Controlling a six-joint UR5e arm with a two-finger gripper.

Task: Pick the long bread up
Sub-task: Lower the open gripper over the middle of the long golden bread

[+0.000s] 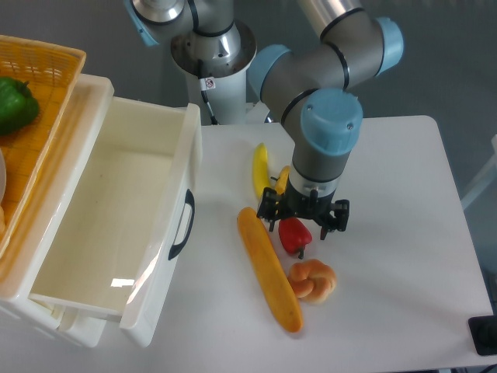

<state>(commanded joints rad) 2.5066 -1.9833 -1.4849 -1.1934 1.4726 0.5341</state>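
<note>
White counter (404, 256) with food items grouped near its middle. Long, slim, smooth orange-golden baguette-shaped bread (269, 268) lies flat on the counter, running diagonally from its upper end near the counter's middle down toward the front edge; nothing holds it. Just right of its lower half – a small round knotted golden bun (313, 280), touching or nearly touching the loaf. Above the bun, a small red bell pepper (294, 235) beside the loaf's upper half. Curved yellow banana (261, 172) lies behind the pepper, toward the back edge, partly hidden by the arm.

Black two-finger gripper (303, 220) on the grey-and-blue arm points down, right over the red pepper and the banana's lower end, just right of the loaf's top end. Its fingers are spread apart, one to each side of the pepper's top – nothing is gripped; whether a fingertip touches the pepper cannot be told.

Left edge of the counter: large white plastic bin (116, 225) with a black handle (182, 225), nothing visible inside. Further left, an orange woven basket (46, 85) holding a green bell pepper (15, 105).
</note>
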